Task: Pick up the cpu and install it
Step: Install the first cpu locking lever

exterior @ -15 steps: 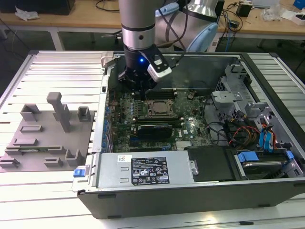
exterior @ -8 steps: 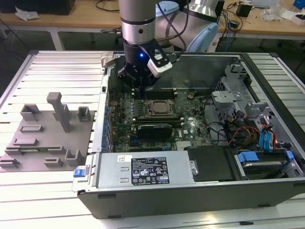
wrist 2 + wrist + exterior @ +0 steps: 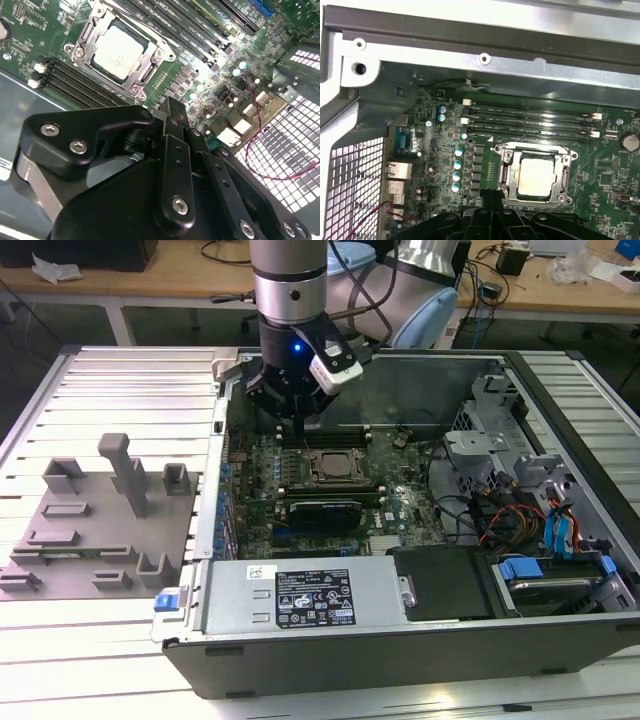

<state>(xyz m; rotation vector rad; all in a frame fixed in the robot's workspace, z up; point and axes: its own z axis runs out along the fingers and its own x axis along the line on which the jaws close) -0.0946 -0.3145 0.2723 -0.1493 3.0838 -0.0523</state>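
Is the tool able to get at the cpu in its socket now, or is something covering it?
Probably yes. In the first wrist view the cpu lies with its top bare inside the socket frame, with nothing over it, and the tool hangs close beside it.

A large grey plastic tray with upright blocks (image 3: 90,530) lies on the ribbed silver metal surface (image 3: 110,660), near its edge at the exterior view's left. Just beside the tray stands an open dark computer case (image 3: 400,660). A silver-and-black robot arm (image 3: 290,290) reaches down into the case's far corner. Its black pincer (image 3: 293,418) hangs over the green motherboard (image 3: 260,475), near the dark metal-framed socket (image 3: 313,462) where the thin pale grey square cpu (image 3: 331,468) lies.
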